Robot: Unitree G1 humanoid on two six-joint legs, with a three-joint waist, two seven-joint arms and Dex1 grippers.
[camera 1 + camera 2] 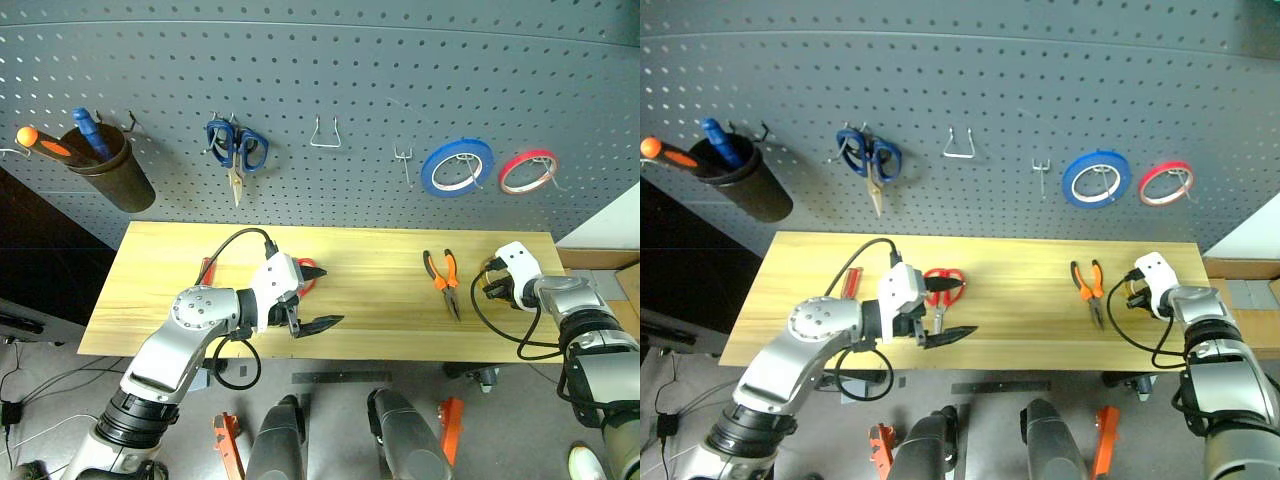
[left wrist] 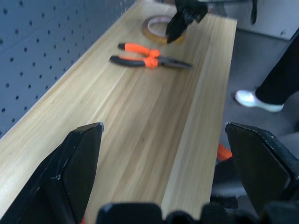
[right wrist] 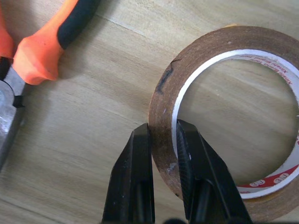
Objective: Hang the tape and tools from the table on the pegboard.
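1. Currently the right gripper (image 3: 163,140) is angled down at the table (image 1: 380,330) near its right end, and its two black fingers (image 3: 133,182) pinch the wall of the tape (image 3: 224,116), one finger outside the ring and one inside it.
2. Lying flat on the wood, the tape is a brownish-yellow ring with a white inner core, close to the table's right edge.
3. Just beside the tape, toward the table's middle, lie the pliers (image 1: 443,280) with orange-and-black handles, handles toward the pegboard (image 1: 360,80) and tips toward the front edge.
4. Over the front edge left of centre, the left gripper (image 1: 305,322) hangs roughly level, its fingers spread wide with nothing between them.
5. Behind that gripper, the red-handled scissors (image 1: 943,285) lie flat on the table, apart from its fingers.
6. Near the left arm's cable, a slim red-handled screwdriver (image 1: 849,282) lies on the table.
7. On the pegboard hang blue-handled scissors (image 1: 237,150), a blue tape roll (image 1: 457,166), a red tape roll (image 1: 527,171) and a dark cup (image 1: 110,165) holding an orange-handled screwdriver (image 1: 40,140).
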